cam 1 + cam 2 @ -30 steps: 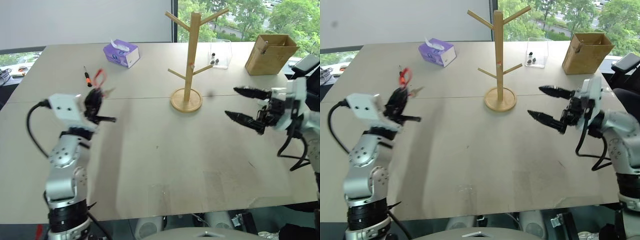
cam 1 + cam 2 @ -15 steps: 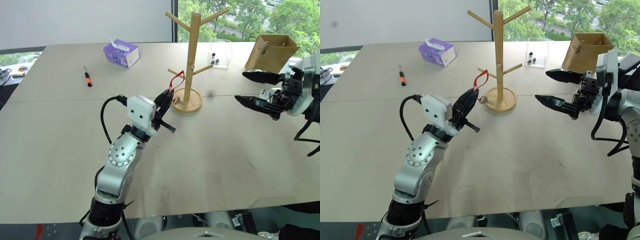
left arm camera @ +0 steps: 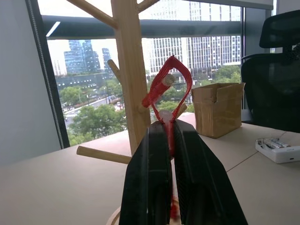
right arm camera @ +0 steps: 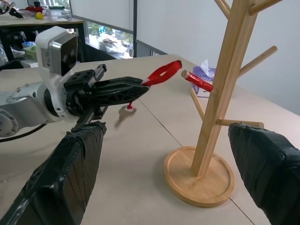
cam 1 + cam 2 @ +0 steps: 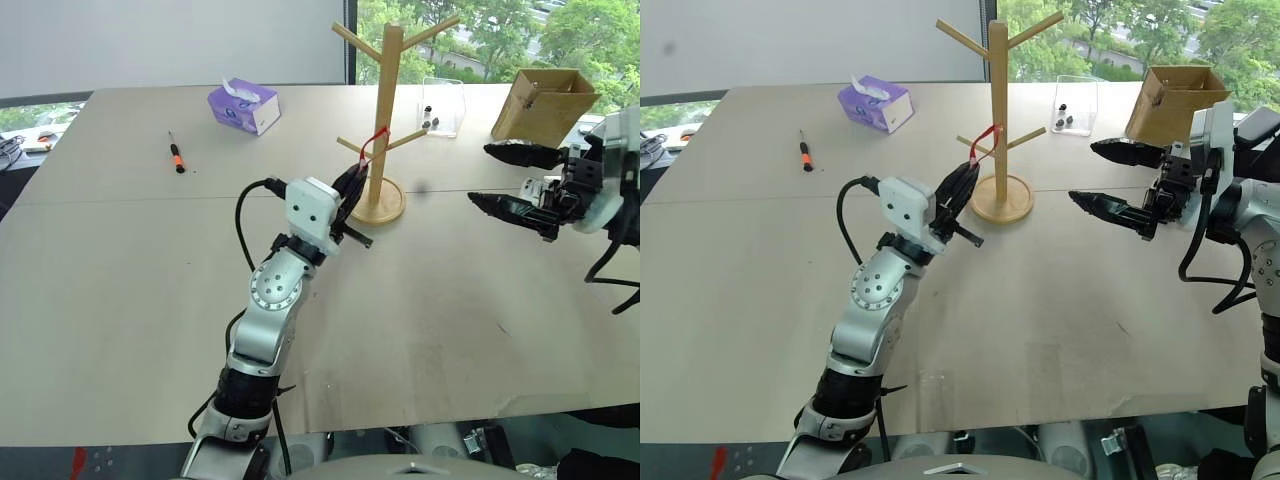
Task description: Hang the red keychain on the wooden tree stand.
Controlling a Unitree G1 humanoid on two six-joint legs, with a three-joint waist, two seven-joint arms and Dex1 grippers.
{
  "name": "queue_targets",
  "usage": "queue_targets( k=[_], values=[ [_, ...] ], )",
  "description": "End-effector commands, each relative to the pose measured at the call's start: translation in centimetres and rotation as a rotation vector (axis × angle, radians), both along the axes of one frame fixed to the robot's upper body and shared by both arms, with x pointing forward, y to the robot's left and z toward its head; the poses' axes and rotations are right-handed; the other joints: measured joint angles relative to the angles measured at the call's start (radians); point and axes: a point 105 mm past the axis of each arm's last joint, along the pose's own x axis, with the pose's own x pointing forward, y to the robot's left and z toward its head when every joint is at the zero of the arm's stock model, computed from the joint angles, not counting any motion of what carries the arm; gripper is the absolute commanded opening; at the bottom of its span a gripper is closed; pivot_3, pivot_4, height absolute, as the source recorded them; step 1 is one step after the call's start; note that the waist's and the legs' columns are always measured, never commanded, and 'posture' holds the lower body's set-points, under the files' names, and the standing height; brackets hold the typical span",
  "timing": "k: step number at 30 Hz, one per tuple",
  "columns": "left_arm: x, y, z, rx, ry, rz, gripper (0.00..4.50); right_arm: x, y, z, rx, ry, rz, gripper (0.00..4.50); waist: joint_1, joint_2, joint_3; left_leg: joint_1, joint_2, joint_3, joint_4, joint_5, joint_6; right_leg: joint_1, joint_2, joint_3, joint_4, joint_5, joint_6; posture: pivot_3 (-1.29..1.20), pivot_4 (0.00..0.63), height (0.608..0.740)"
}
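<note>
Left end effector (image 5: pixel 352 182) is swinging from frame left to centre | clamping red keychain (image 5: pixel 372 141), right end effector (image 5: pixel 505 180) gaping empty | risk: loop is slipping past wooden tree stand (image 5: pixel 384 110) peg

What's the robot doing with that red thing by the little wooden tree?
The robot's left hand is pinching the red keychain and holding its loop up at a lower peg of the wooden tree stand on the table. The left wrist view shows the peg's tip poking at the loop, but from the side the loop looks just short of it, so I can't tell whether it is hooked on yet. The right hand hangs open on the stand's other side, holding nothing.
</note>
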Motion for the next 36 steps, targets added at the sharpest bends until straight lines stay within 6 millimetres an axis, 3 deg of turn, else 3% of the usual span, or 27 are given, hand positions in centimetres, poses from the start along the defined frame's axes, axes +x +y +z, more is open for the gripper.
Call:
queue_targets(
  k=[1, 7, 15, 22, 36],
  values=[
    [-0.3, -1.1, 0.8, 0.002, -0.055, -0.031, 0.03, -0.6, -0.1, 1.2, 0.002, -0.067, -0.011, 4.50, 0.000, 0.000, 0.000, 0.000, 0.000, 0.000, 0.000, 0.000, 0.000, 0.000, 0.000, 0.000, 0.000, 0.000, 0.000, 0.00, 0.150, 0.740],
    [0.5, -0.8, 1.9, -0.057, -0.088, 0.003, 0.03, -0.7, -0.3, 1.1, 0.001, -0.068, -0.019, 4.50, 0.000, 0.000, 0.000, 0.000, 0.000, 0.000, 0.000, 0.000, 0.000, 0.000, 0.000, 0.000, 0.000, 0.000, 0.000, 0.00, 0.150, 0.740],
    [-0.3, -1.0, 3.0, -0.102, -0.131, -0.026, 0.03, -0.7, -0.3, 1.0, -0.002, -0.070, -0.024, 4.50, 0.000, 0.000, 0.000, 0.000, 0.000, 0.000, 0.000, 0.000, 0.000, 0.000, 0.000, 0.000, 0.000, 0.000, 0.000, 0.00, 0.150, 0.740],
    [0.9, -0.8, 1.6, -0.061, -0.075, 0.023, 0.03, -0.7, -0.2, 1.0, 0.001, -0.072, -0.023, 4.50, 0.000, 0.000, 0.000, 0.000, 0.000, 0.000, 0.000, 0.000, 0.000, 0.000, 0.000, 0.000, 0.000, 0.000, 0.000, 0.00, 0.150, 0.740],
    [3.0, -2.5, 0.6, -0.038, -0.013, 0.068, 0.03, -0.7, -0.2, 1.0, 0.005, -0.075, -0.032, 4.50, 0.000, 0.000, 0.000, 0.000, 0.000, 0.000, 0.000, 0.000, 0.000, 0.000, 0.000, 0.000, 0.000, 0.000, 0.000, 0.00, 0.150, 0.740]
  ],
)
